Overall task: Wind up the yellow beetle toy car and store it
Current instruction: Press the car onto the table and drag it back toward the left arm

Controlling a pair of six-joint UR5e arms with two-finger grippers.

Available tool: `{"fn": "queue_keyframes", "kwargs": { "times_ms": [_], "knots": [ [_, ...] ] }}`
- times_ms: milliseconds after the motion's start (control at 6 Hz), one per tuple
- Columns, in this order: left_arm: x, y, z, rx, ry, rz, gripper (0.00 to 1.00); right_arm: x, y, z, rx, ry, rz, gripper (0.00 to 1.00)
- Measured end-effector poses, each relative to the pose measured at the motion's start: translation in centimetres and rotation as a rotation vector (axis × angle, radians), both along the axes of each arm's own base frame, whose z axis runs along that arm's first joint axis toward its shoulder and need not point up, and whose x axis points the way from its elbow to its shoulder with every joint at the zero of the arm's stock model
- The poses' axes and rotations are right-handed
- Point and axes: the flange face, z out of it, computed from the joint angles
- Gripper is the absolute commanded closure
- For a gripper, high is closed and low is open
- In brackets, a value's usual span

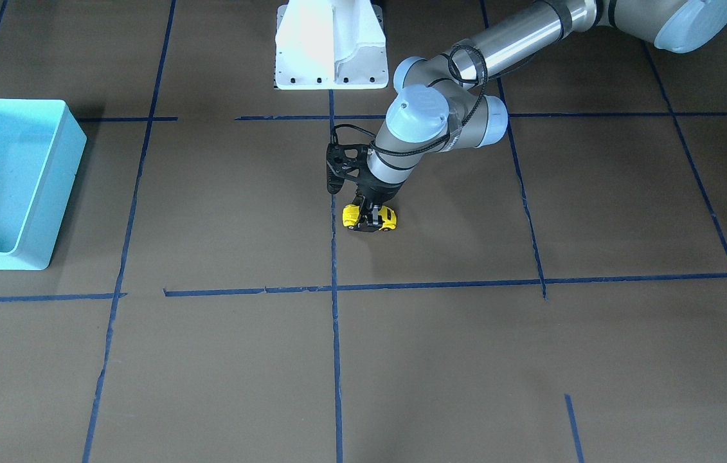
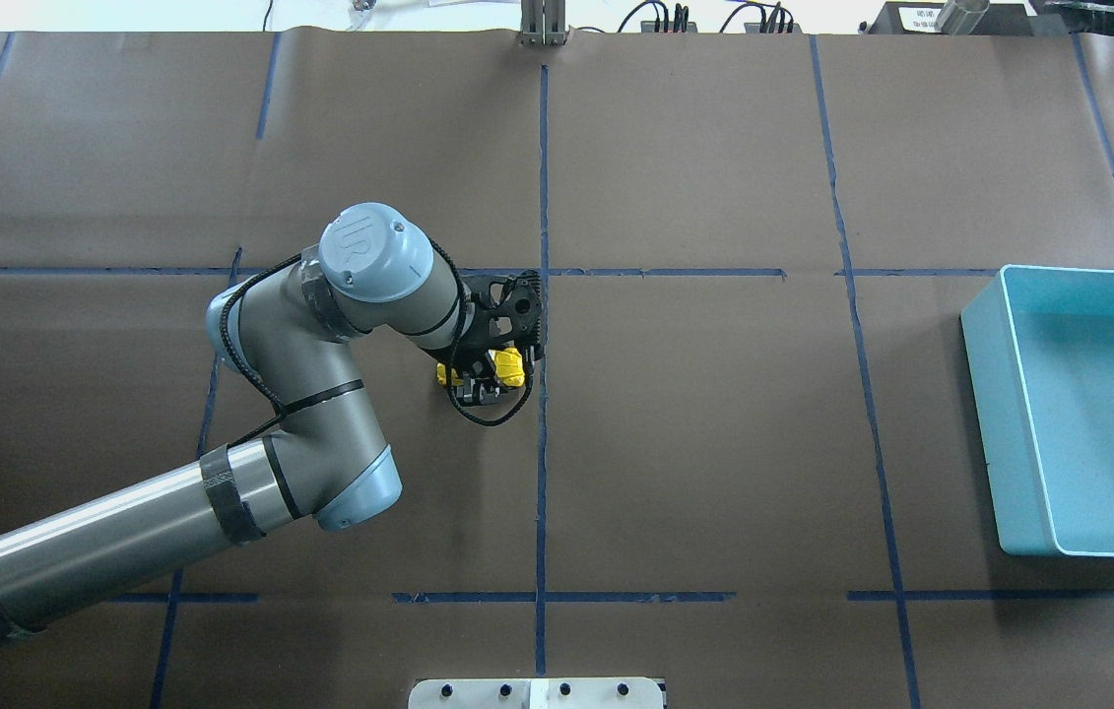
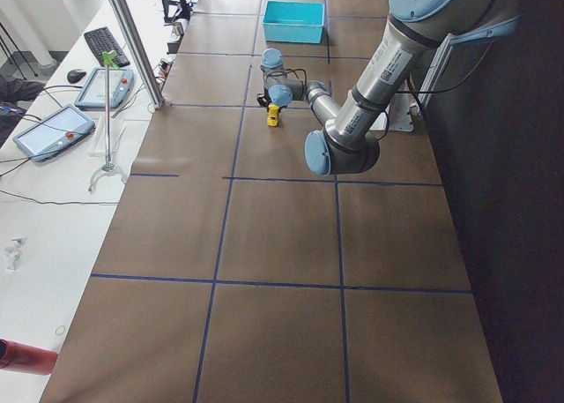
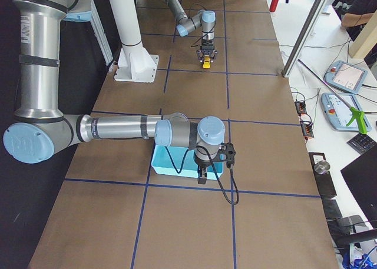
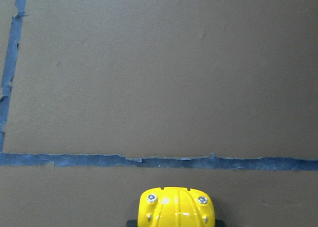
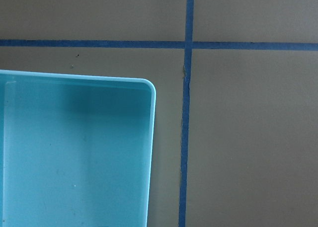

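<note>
Brown-papered counter (image 1: 440,360) carries the yellow beetle toy car (image 1: 389,219), half hidden under my left tool (image 1: 370,220) clamped on it; my right tool (image 4: 202,175) is empty, but whether it is open or closed I cannot tell.

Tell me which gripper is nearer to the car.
Left. The left gripper is down around the car at mid-table; the right gripper hangs far off, at the bin.

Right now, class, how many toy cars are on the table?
1. The yellow beetle toy car sits near the middle of the table, gripped by the left hand. None shows in the light blue bin.
</note>
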Motion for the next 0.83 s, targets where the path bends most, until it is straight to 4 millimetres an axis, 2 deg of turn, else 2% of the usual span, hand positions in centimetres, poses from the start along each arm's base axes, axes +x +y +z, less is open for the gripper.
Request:
{"fn": "queue_keyframes", "kwargs": {
  "times_ms": [500,833],
  "knots": [
    [-4.9,1.7,4.7,0.008,0.012,0.000,1.00,0.0,0.0,0.0,-0.001,-0.001,0.000,0.00],
    [-8.0,1.3,9.0,0.003,0.031,-0.002,1.00,0.0,0.0,0.1,-0.002,-0.003,0.000,0.00]
  ]
}}
